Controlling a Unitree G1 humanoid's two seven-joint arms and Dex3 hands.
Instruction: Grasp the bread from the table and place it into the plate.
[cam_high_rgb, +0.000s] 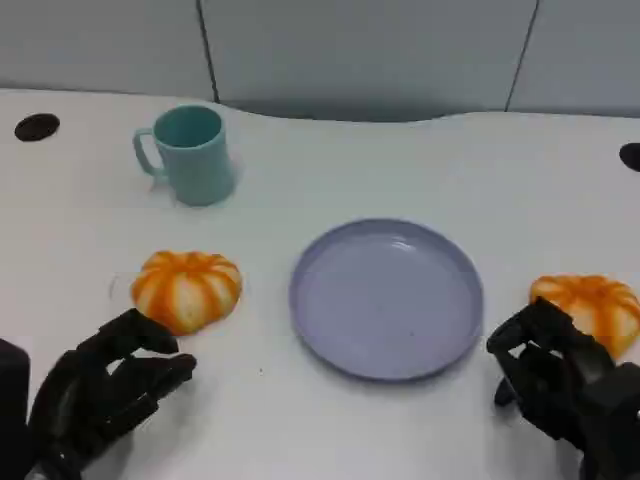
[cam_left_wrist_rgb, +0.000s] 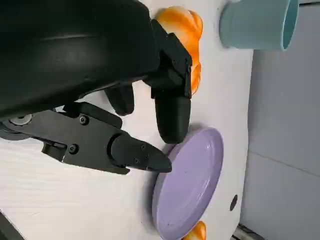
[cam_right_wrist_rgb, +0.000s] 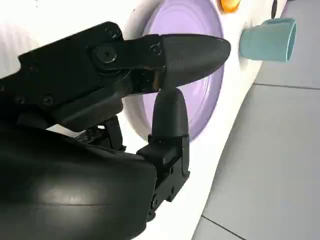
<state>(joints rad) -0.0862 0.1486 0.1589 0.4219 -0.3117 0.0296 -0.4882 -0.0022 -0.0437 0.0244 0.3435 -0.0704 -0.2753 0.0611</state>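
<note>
From the head view, two round orange-and-white striped bread buns lie on the white table (cam_high_rgb: 330, 440) — the left bun (cam_high_rgb: 187, 289) just beyond the left hand (cam_high_rgb: 105, 390), the right bun (cam_high_rgb: 592, 308) touching or just behind the right hand (cam_high_rgb: 555, 375). Between them sits the round lavender plastic plate (cam_high_rgb: 386, 297), bare; a teal mug (cam_high_rgb: 188, 153) stands well behind.

The left wrist view shows the left hand (cam_left_wrist_rgb: 135, 115) with fingers apart, holding nothing, not yet in place to close on the bun (cam_left_wrist_rgb: 186, 45) beside it.

The right wrist view shows the right hand (cam_right_wrist_rgb: 150, 100) closed and unloaded, the plate (cam_right_wrist_rgb: 200, 75) beyond its fingers.
</note>
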